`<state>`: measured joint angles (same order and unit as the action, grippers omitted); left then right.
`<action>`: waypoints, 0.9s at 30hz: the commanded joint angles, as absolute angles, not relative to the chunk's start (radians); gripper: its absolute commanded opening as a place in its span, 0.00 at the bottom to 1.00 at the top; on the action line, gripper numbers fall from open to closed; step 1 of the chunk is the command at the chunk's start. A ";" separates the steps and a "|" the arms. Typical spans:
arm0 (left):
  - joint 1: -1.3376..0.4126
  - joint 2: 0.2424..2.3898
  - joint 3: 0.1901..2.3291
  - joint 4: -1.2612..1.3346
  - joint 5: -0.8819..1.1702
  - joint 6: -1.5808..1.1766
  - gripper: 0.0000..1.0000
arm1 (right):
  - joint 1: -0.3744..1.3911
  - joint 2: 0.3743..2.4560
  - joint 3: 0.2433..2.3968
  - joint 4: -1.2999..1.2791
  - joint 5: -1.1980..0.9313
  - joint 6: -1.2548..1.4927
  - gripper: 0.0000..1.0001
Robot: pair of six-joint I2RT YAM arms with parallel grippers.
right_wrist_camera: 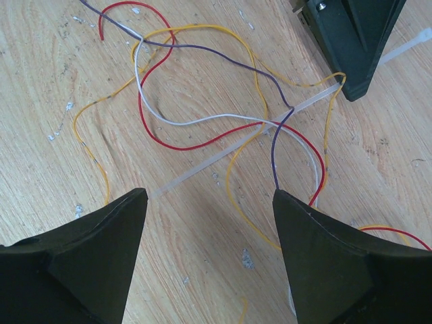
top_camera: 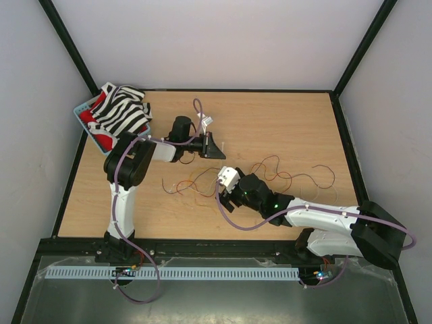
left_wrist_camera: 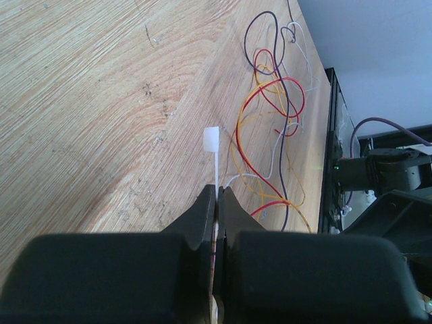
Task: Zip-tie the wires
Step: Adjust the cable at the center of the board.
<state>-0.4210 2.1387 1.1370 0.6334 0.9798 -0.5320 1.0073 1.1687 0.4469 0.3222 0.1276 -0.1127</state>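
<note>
We see the white-and-black left arm [top_camera: 120,199] rising from its base at the near left, bending at a black elbow and reaching right toward the middle. Its black two-finger left claw [left_wrist_camera: 217,196] points right, jaws pressed together on a thin, whitish plastic zip tie [left_wrist_camera: 214,162] that sticks out past the tips. We find the white-and-black right arm [top_camera: 324,216] stretched low and leftward from its base at the near right, wrist angled down. Its black right claw [right_wrist_camera: 209,196] hangs with jaws spread wide, gripping nothing, with the left claw's tips just ahead of it.
</note>
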 commanded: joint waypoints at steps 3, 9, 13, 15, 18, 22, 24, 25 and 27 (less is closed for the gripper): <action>-0.424 2.080 1.124 0.658 0.984 -0.535 0.00 | 1.003 1.168 0.447 0.362 0.132 -0.101 0.85; -0.425 2.080 1.127 0.657 0.988 -0.533 0.00 | 1.002 1.167 0.447 0.361 0.136 -0.091 0.86; -0.425 2.084 1.130 0.658 0.991 -0.535 0.00 | 1.003 1.167 0.445 0.362 0.144 -0.089 0.86; -0.425 2.085 1.131 0.658 0.992 -0.537 0.00 | 1.003 1.165 0.443 0.363 0.151 -0.088 0.86; -0.425 2.087 1.132 0.658 0.992 -0.538 0.00 | 1.003 1.162 0.437 0.371 0.170 -0.087 0.86; -0.425 2.092 1.137 0.657 0.996 -0.538 0.00 | 1.003 1.162 0.436 0.371 0.176 -0.089 0.86; -0.425 2.095 1.139 0.658 0.999 -0.541 0.00 | 1.003 1.164 0.439 0.372 0.176 -0.086 0.86; -0.425 2.095 1.138 0.658 1.001 -0.542 0.00 | 1.003 1.165 0.440 0.373 0.176 -0.085 0.86; -0.425 2.095 1.138 0.658 1.002 -0.540 0.00 | 1.003 1.166 0.439 0.378 0.181 -0.079 0.86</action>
<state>-0.4210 2.1384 1.1351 0.6353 0.9787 -0.5438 1.0073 1.1690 0.4454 0.3393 0.1650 -0.1013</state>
